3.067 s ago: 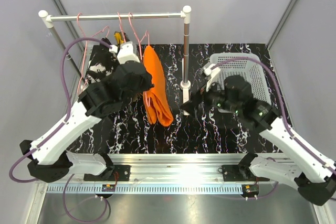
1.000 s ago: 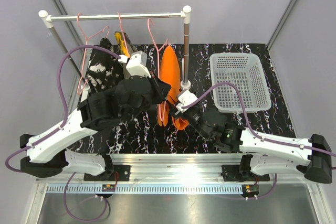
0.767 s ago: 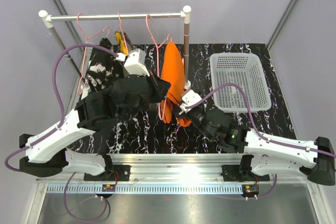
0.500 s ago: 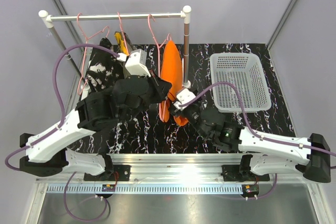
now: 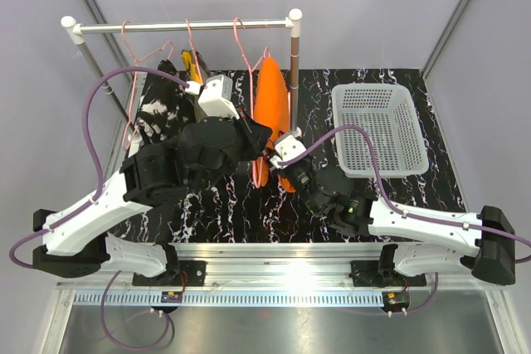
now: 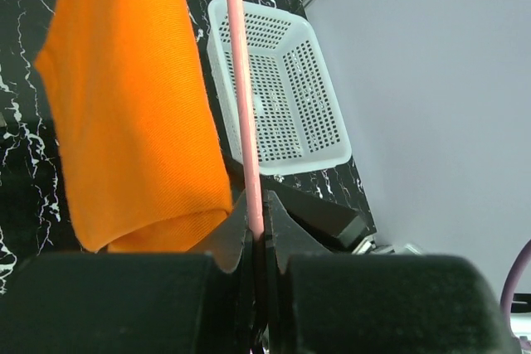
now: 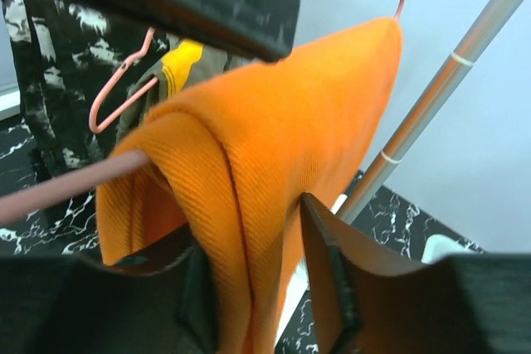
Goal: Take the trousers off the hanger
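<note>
black marbled table [image 5: 274, 213], grey walls, white basket [image 5: 380, 126] right.

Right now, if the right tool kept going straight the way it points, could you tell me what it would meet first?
The orange trousers: the right tool already has the folded cloth between its fingers, draped over the pink hanger. Beyond that fold lies the rack's upright pole, though depth is unclear.

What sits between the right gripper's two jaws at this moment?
A fold of the orange trousers, draped over the pink hanger, sits between the right gripper jaws, seen in the right wrist view.
</note>
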